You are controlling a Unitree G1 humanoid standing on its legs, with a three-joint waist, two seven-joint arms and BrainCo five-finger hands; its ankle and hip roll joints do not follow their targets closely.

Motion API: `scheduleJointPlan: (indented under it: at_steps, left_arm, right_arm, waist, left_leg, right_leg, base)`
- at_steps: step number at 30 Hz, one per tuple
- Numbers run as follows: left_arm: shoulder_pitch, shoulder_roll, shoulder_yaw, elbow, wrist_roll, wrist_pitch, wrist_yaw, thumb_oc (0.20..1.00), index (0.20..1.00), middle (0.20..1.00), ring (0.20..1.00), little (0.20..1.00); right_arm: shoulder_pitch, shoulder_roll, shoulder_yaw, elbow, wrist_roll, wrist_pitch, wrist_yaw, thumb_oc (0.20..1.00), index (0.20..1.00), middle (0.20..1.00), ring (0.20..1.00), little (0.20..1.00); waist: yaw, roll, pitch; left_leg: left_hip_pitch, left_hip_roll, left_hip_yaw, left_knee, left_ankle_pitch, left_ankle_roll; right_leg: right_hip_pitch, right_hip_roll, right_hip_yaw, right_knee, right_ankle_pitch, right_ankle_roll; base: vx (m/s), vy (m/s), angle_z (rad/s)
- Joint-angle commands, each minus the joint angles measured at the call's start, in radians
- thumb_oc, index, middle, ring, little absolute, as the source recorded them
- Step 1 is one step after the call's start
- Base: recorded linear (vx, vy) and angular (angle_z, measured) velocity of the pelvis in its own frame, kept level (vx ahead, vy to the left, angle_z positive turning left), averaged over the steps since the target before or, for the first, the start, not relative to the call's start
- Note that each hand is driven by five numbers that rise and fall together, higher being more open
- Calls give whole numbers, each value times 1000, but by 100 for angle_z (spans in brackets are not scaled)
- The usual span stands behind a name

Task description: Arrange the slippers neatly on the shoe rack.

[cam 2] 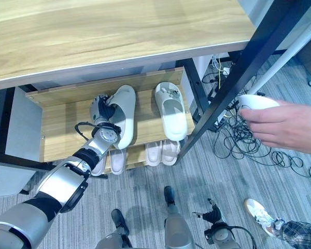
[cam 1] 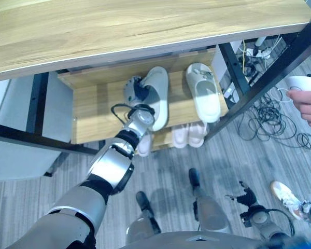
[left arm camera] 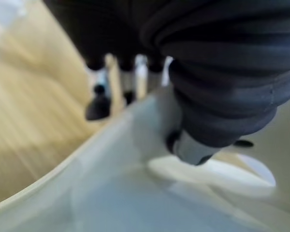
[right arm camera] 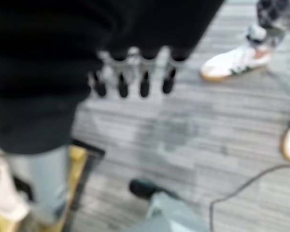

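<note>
Left hand (cam 2: 100,110) reached in under the wooden table top (cam 1: 119,31), resting on the left grey slipper (cam 1: 156,96) on the upper shelf (cam 1: 93,111) of the shoe rack. Fingers (left arm camera: 97,99) along the slipper's outer left side, thumb (left arm camera: 191,147) pressed against its inner side: curled round it, holding. Slipper lying lengthwise near the shelf's middle, heel at the front edge. Second grey slipper (cam 2: 172,110) beside it toward the shelf's right edge, apart, heel also at the front edge. Pale pink slippers (cam 2: 162,151) on the lower shelf, at its front edge. Right hand (right arm camera: 135,77) hanging over the floor (right arm camera: 193,130), fingers straight and relaxed, holding nothing. Person's hand (cam 2: 282,124) at right holding a white device (cam 2: 255,101).
</note>
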Motion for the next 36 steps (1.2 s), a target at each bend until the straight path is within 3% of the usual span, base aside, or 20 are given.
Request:
scheduleJointPlan:
  at_steps: [1, 25, 36]
  left_arm:
    - [1, -58, -7, 24, 41, -12, -21, 200, 200, 200, 200, 200]
    - [-75, -32, -28, 72, 37, -10, -81, 200, 200, 200, 200, 200]
    - [-101, -33, 8, 140, -28, -15, -107, 200, 200, 200, 200, 200]
  right_arm:
    - [-38, -33, 18, -22, 10, -27, -22, 1000, 1000, 1000, 1000, 1000]
    - [-51, -53, 32, -6, 22, -29, -1, 1000, 1000, 1000, 1000, 1000]
    - [-62, -58, 52, -14, 16, -25, 10, 1000, 1000, 1000, 1000, 1000]
  waist:
    - [-14, 2, 44]
    - [-35, -1, 56]
    - [-57, -10, 54]
  left_leg:
    - [-8, 11, -82, 12, -7, -13]
    - [-16, 30, -59, 12, 3, -20]
    - [-5, 41, -35, 12, 0, -24]
  right_leg:
    - [-83, -5, -1, 140, -113, 42]
    - [-127, 14, 25, 167, -118, 37]
    - [-149, 30, 43, 190, -125, 32]
  base:
    - [-1, -38, -1]
    - [3, -16, -4]
    - [6, -11, -4]
